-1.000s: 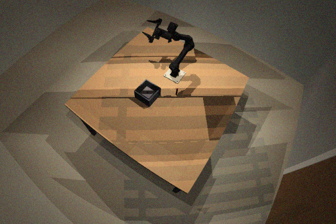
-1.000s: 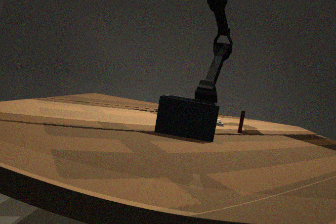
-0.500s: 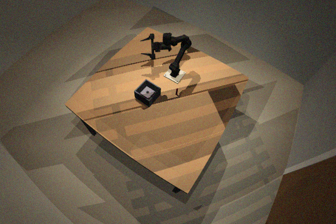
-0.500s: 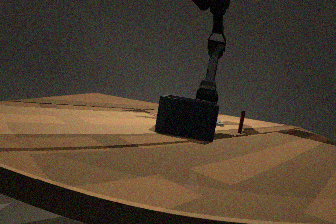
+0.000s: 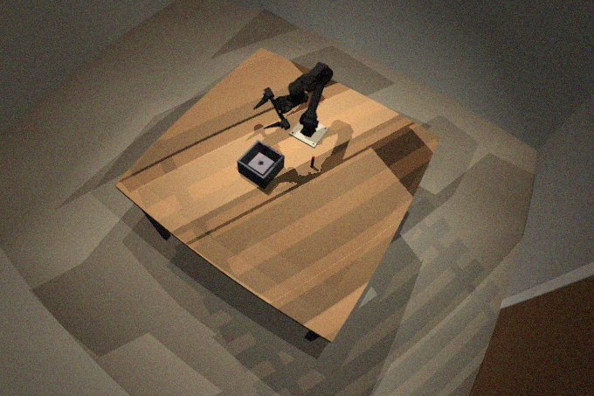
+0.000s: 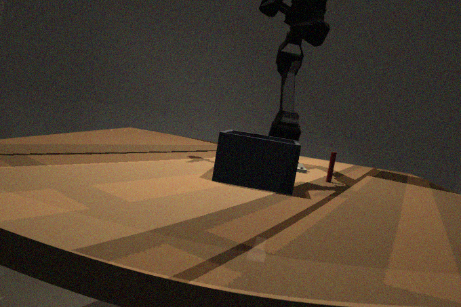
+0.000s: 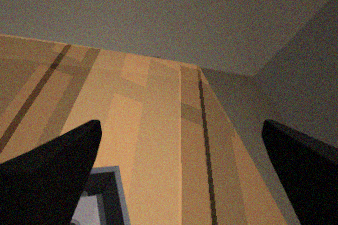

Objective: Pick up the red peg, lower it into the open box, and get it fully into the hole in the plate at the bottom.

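Note:
The red peg [image 5: 313, 162] [image 6: 331, 167] stands upright on the table, beside the box and apart from it. It is not visible in the wrist view. The dark open box [image 5: 250, 176] [image 6: 256, 162] [image 7: 120, 186] has a light plate [image 5: 266, 159] [image 7: 91, 209] at its bottom, with a dark hole [image 5: 260, 163] near the middle. In the exterior view the box's wall hides its inside. My gripper [image 5: 260, 117] [image 6: 293, 19] [image 7: 182, 127] is wide open and empty, raised above the table, away from the peg. In the wrist view the left finger covers part of the box.
The arm's white base plate [image 5: 314, 142] [image 6: 302, 168] is fixed to the wooden table [image 5: 287, 247] [image 6: 148, 217] [image 7: 160, 146] behind the box and peg. Shadows of the arm fall across the tabletop around the peg. The table's far edge and walls show in the wrist view.

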You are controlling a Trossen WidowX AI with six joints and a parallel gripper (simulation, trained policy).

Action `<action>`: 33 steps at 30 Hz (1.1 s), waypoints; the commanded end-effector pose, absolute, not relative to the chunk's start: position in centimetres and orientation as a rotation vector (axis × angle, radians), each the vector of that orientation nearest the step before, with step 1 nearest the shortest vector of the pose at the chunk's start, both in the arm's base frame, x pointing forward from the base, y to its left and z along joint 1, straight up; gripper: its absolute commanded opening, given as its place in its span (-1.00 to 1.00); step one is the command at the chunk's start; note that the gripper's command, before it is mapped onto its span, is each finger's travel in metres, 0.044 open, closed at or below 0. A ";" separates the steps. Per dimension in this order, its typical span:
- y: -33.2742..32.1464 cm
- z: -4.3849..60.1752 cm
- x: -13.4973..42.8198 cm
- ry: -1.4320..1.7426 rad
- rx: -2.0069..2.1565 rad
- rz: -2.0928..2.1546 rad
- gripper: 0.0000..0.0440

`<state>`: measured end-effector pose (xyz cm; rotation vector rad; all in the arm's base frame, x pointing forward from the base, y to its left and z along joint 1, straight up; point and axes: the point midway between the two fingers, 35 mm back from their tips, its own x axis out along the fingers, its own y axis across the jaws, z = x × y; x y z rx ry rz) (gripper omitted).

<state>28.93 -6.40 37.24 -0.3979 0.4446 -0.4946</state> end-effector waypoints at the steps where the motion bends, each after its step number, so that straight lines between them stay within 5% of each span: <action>1: -4.0 33.9 29.4 0.514 -0.298 -0.419 1.00; 33: 8.8 13.8 19.3 1.213 0.453 -0.498 1.00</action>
